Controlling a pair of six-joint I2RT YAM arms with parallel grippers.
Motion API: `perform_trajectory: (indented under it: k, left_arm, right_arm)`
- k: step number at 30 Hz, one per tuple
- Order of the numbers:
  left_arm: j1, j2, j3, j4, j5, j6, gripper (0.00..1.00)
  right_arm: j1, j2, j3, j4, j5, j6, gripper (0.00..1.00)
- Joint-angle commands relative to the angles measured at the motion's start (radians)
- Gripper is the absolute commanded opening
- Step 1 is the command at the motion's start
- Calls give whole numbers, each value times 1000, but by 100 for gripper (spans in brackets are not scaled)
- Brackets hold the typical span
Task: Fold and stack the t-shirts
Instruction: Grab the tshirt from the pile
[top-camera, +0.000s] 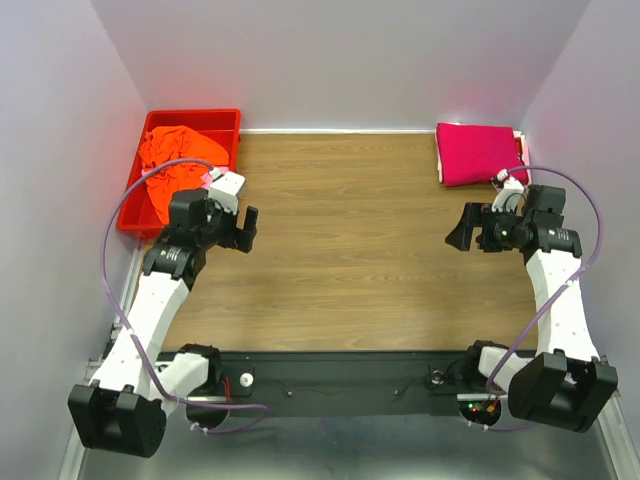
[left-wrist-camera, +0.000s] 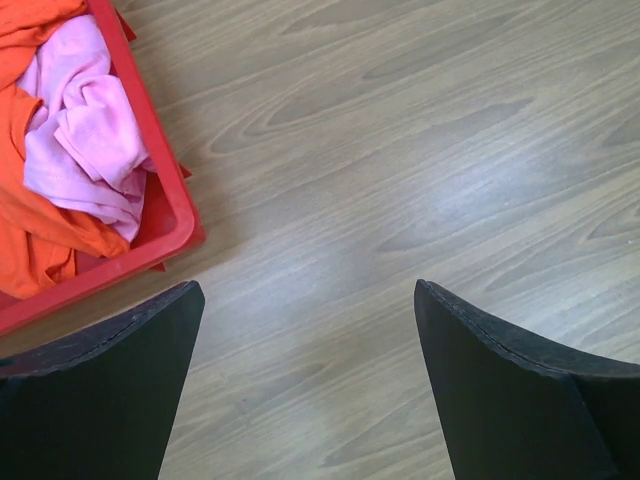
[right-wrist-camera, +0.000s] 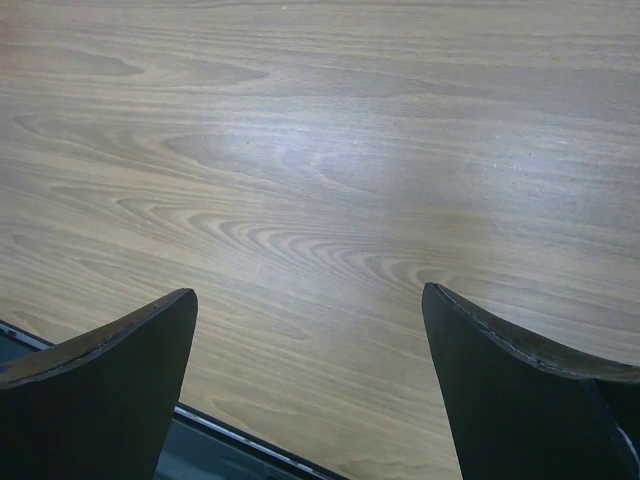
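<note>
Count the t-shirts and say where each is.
3. An orange t-shirt and a light pink t-shirt lie crumpled in the red bin, far left; a magenta t-shirt lies folded at the table's far right corner. Others may be buried in the bin.

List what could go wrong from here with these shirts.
1. The orange t-shirt and light pink t-shirt lie bunched together in the red bin. The open left gripper may lift both at once, or catch the bin's wall.
2. The folded magenta t-shirt sits in the table's far right corner, close to the wrist of the right gripper. A swing there could muss the fold.
</note>
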Motion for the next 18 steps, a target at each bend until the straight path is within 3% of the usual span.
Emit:
perform_trajectory:
  k: [1,6,10,11,18]
  left_arm:
    - [44,101,184,-25,46,36,99]
    - [139,353,536,-116,75,60,98]
    - [239,580,711,-113,49,91,96]
    - [266,580,752,-117,54,93,94]
    - [441,1048,1234,-217,67,60,76]
  right_arm:
    - [2,2,12,19,-5,4,100]
    - [2,17,12,19,-3,4,100]
    - [2,22,9,22,0,4,100]
    - [2,24,9,22,0,6,100]
    - [2,45,7,25,15,13,100]
